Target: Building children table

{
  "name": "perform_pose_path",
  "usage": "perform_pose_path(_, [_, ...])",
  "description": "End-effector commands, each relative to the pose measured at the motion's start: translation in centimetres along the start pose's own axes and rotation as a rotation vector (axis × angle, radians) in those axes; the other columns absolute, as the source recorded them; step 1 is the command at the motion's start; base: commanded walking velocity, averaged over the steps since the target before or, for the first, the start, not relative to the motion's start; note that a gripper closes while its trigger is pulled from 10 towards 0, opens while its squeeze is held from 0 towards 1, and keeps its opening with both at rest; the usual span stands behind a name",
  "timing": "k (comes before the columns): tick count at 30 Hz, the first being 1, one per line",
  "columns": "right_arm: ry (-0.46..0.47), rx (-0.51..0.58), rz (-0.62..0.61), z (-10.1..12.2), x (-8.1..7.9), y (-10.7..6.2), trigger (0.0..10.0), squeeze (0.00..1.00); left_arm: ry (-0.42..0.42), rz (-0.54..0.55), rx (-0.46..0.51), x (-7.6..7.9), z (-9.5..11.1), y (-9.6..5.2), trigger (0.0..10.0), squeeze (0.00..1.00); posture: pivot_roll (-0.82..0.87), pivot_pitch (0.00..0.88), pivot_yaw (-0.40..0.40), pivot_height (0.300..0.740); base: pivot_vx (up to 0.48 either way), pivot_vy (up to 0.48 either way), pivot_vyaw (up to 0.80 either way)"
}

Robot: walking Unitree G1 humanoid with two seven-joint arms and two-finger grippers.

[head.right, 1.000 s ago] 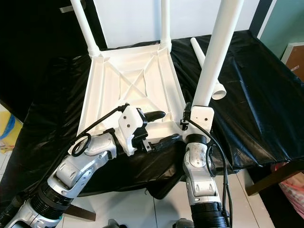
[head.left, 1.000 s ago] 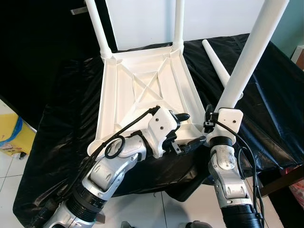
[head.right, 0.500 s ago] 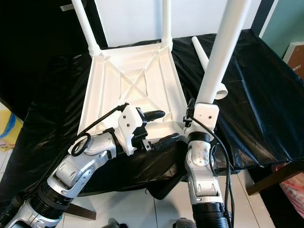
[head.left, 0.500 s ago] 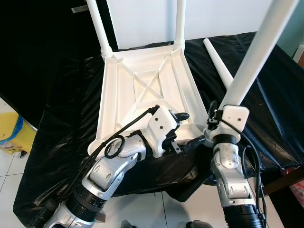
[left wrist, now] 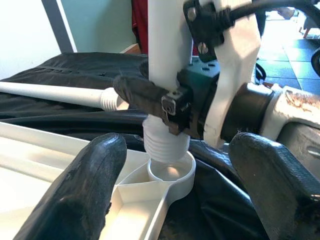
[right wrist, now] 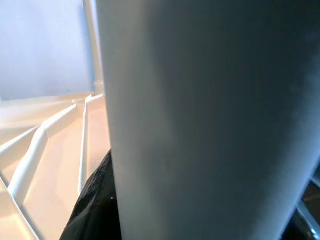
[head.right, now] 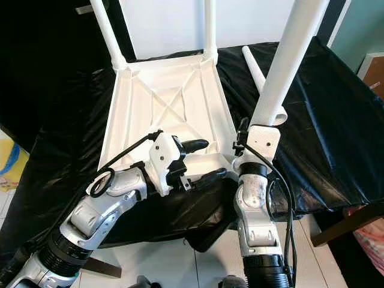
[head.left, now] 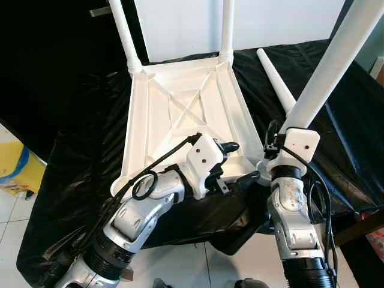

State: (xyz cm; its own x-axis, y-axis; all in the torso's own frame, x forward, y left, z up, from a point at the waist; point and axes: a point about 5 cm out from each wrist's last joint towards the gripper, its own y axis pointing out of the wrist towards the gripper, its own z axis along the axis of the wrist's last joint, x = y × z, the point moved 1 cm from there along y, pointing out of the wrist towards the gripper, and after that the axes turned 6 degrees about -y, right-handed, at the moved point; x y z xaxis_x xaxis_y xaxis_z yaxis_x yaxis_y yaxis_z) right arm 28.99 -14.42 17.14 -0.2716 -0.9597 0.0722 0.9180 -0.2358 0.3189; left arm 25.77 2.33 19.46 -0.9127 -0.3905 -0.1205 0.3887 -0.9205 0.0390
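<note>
Tabletop: the white plastic children's tabletop [head.left: 180, 111] lies upside down, ribbed underside up, on the counter [head.left: 78, 138] draped in black sheeting; it serves as the landmark below.
Fitted legs: two white tubular legs [head.left: 125, 33] stand upright in the tabletop's far corner sockets.
Loose leg: a tapered white leg with a threaded end [head.left: 275, 78] lies on the black sheeting just beyond the tabletop's right edge.
Leg in hand: a third white plastic leg [head.left: 327, 66] leans up and to the right from the tabletop's near right corner; in the left wrist view its threaded end [left wrist: 165, 144] sits over the round corner socket [left wrist: 172, 172], seemingly just entering it.
Right gripper: the right gripper [left wrist: 150, 92] has its jaws clenched round this leg just above the thread.
Left gripper: the left gripper [head.left: 237, 162] hovers over the tabletop's near edge, beside that corner, jaws released and grasping nothing.
Step in hand: probably seating the third leg in its socket.
Next move: likely bring the leg upright over the socket, then turn it until the thread bites; a tilted leg could cross-thread or skip out. The left gripper could steady the tabletop.
</note>
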Motion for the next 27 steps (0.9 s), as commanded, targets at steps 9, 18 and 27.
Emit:
perform_pose_path(9, [-0.005, -0.116, 0.034, -2.9, 0.6, -0.9, 10.0, 0.00, 0.005, -0.058, -0.011, 0.3, 0.0, -0.1, 10.0, 0.00, -0.08, 0.084, 0.064, 0.740, 0.000, 0.000, 0.00])
perform_pose_path(18, [-0.001, -0.120, 0.033, -3.1, 0.5, -0.6, 10.0, 0.00, 0.007, -0.059, -0.011, 0.3, 0.1, -0.1, 10.0, 0.00, -0.08, 0.081, 0.067, 0.740, 0.000, 0.000, 0.00])
perform_pose_path(27, [0.018, 0.112, 0.140, 1.7, 0.4, 0.1, 10.0, 0.00, -0.011, -0.043, 0.031, -0.3, 1.0, 0.0, 10.0, 0.00, -0.08, 0.082, 0.060, 0.740, 0.000, 0.000, 0.00])
